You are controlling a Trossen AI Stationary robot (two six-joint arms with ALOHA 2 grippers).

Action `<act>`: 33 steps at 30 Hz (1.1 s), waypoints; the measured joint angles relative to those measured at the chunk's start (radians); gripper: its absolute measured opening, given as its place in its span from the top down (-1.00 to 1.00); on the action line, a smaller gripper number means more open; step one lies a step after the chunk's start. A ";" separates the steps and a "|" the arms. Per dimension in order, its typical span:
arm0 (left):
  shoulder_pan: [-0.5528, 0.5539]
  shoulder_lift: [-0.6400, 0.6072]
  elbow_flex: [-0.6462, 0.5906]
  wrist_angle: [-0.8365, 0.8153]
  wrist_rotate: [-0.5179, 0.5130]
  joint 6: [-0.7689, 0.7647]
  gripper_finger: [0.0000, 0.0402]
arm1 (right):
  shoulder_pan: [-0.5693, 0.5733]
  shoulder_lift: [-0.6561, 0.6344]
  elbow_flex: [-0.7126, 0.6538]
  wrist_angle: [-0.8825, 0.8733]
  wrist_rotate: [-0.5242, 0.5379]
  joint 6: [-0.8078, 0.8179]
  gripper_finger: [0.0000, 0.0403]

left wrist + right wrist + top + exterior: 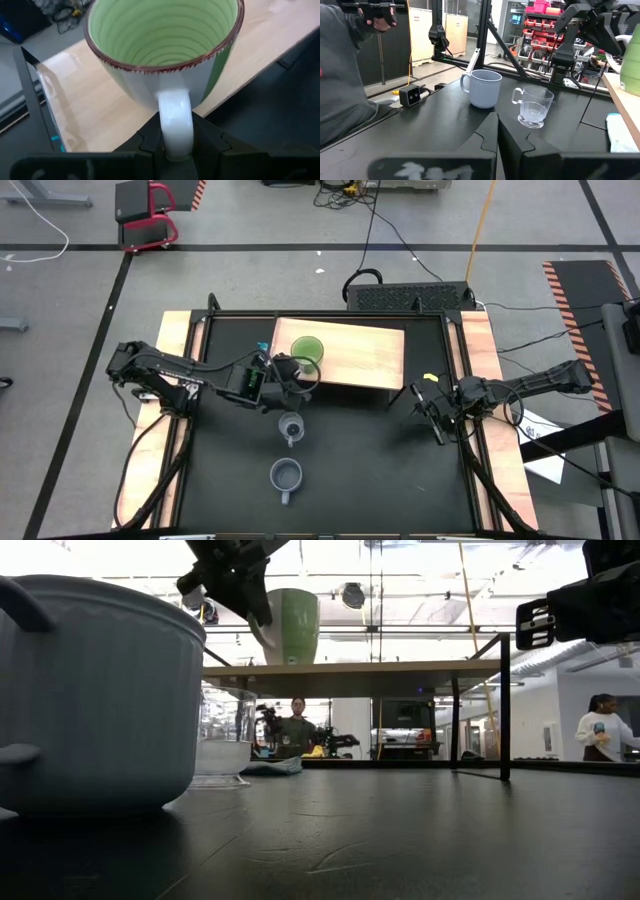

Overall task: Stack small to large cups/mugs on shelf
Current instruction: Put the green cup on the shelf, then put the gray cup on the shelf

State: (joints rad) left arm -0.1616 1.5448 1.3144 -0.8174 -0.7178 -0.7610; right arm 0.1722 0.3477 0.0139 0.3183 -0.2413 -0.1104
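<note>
Left arm: reaches in from the table's left side; left gripper (176, 145) has its jaws clamped on the white handle of the green mug (307, 350).

Green mug: upright on the shelf (375, 355), near its left end, mouth up and empty. Whether its base sits flat I cannot tell; in the low view it looks settled on the board.

Glass cup (291, 427): on the black tabletop (380, 470), just in front of the shelf, untouched.

Grey-blue mug (286, 475): on the tabletop, nearer the front edge, well apart from the shelf.

Right arm: waits at the table's right side; right gripper (437, 416) with jaws shut, holding nothing.

Step in hand, as I judge it: placing the largest mug as the base of the stack.

Next move calls for: letting go of the handle, backing off without tipping the mug, then fetching the grey-blue mug to nest inside; the glass cup goes last.
</note>
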 joint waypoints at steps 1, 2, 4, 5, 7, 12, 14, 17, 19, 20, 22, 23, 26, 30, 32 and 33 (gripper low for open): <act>0.004 0.000 0.000 -0.001 0.014 0.000 0.58 | 0.000 0.000 0.000 0.000 0.000 0.000 1.00; 0.008 0.000 0.000 -0.002 0.025 0.001 0.58 | 0.000 0.000 0.000 0.000 0.000 0.000 1.00; 0.014 0.000 0.000 -0.002 0.038 0.000 0.59 | 0.000 0.000 0.000 0.000 0.000 0.000 1.00; 0.016 0.000 0.000 -0.002 0.039 -0.001 0.59 | 0.000 0.000 0.000 0.000 0.000 0.000 1.00; 0.017 0.000 0.000 -0.002 0.040 -0.001 0.59 | 0.000 0.000 0.000 0.001 0.000 0.000 1.00; 0.017 0.000 0.000 -0.002 0.040 -0.001 0.59 | 0.000 0.000 0.000 0.001 0.000 -0.001 1.00; 0.017 0.000 0.000 -0.005 0.040 -0.001 0.59 | 0.000 0.000 0.000 0.001 0.000 -0.002 1.00; 0.017 0.000 0.000 -0.018 0.045 -0.001 0.58 | 0.000 0.000 0.000 0.001 0.000 -0.002 1.00; 0.017 0.000 0.000 -0.020 0.060 0.000 0.57 | 0.000 0.000 0.000 0.001 0.000 -0.002 1.00; 0.017 0.000 0.000 -0.019 0.064 0.004 0.54 | 0.000 0.000 0.000 0.000 0.000 -0.002 1.00; 0.017 0.000 0.000 -0.020 0.065 0.008 0.46 | 0.000 0.000 0.000 -0.002 0.000 -0.002 1.00; 0.017 0.000 0.000 -0.020 0.065 0.008 0.41 | 0.000 0.000 0.000 -0.002 0.000 -0.002 1.00; 0.017 0.000 0.000 -0.020 0.062 -0.007 0.21 | 0.000 0.000 0.000 -0.002 0.000 -0.002 1.00; 0.017 0.000 0.000 -0.020 0.058 -0.007 -0.04 | 0.000 0.000 0.000 -0.002 0.000 0.001 1.00; 0.017 0.000 0.000 -0.018 0.058 -0.008 -0.15 | 0.000 0.000 0.000 -0.004 0.000 0.001 1.00; 0.017 0.000 0.000 -0.018 0.058 -0.008 -0.20 | 0.000 0.000 0.000 -0.005 0.000 0.001 1.00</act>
State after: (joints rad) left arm -0.1444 1.5448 1.3144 -0.8352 -0.6602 -0.7693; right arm 0.1719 0.3477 0.0139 0.3134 -0.2413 -0.1093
